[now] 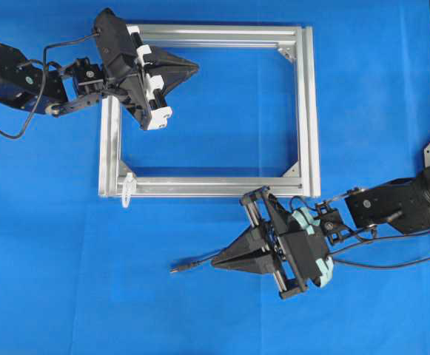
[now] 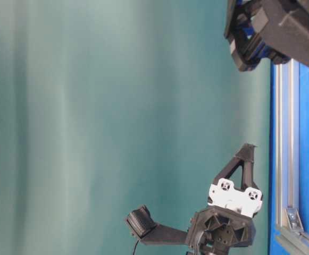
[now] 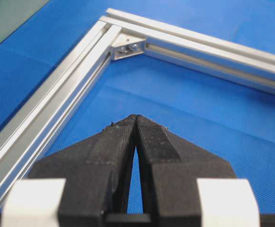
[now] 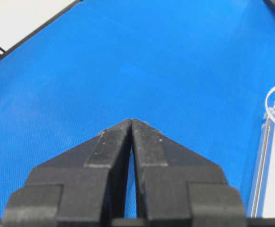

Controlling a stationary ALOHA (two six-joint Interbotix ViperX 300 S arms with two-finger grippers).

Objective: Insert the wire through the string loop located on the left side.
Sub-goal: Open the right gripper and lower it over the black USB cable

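Wire (image 1: 192, 263) lying loose on blue mat (image 1: 200, 318), plug poking out left of right gripper (image 1: 216, 262), rest hidden beneath it. String loop (image 1: 128, 191) hanging off aluminium frame (image 1: 308, 111), lower-left corner. Left gripper (image 1: 197, 68) over frame's top; both pressed together, pinching nothing.

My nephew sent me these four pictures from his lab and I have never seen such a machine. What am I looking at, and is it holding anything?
These are two robot arms on a blue table, each ending in a black two-fingered claw. The top-down picture shows both: the left gripper above a silver frame, the right gripper below it. One picture looks along the table from the side. The other two come from cameras on the wrists, looking along each claw. Both claws are shut and hold nothing. On the table lies the wire, its plug just beyond the right claw's tip. A tiny whitish string loop sits at the frame's lower left corner.
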